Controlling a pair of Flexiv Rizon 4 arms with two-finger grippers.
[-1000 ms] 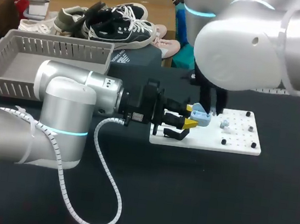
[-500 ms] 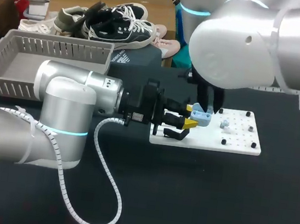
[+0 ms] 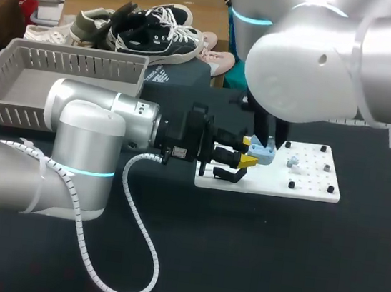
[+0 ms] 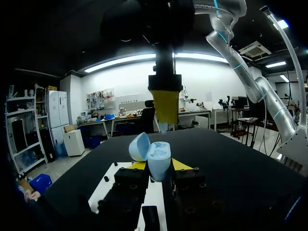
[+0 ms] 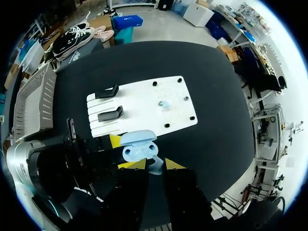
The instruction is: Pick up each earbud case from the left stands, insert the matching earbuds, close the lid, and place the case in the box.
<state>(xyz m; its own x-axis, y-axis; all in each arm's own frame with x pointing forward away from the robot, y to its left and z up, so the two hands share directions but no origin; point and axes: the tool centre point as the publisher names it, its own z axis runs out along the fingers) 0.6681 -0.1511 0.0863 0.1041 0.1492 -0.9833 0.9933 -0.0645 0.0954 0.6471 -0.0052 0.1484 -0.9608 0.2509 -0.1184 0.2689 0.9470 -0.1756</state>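
Head view: the left gripper [image 3: 240, 159] holds an open blue case [image 3: 259, 152] over the left edge of the white board [image 3: 305, 189]. A grey box [image 3: 16, 86] sits at the worktop's far left corner.

Left wrist view: both yellow fingers pinch the case [image 4: 159, 161], and the right gripper [image 4: 164, 124] is just above it.

Right wrist view: the right gripper [image 5: 154, 164], fingers narrow, clasps a pale earbud [image 5: 155, 168] above the case [image 5: 139, 147]. Another earbud [image 5: 164, 103] lies mid-board, and two black stands [image 5: 109, 114] are at the board's left edge.

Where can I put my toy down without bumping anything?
The black table in front of the white board is bare, and the grey basket looks empty. Crowded: the board's left end, where the left gripper holds the open earbud case and the right gripper holds an earbud just above it.
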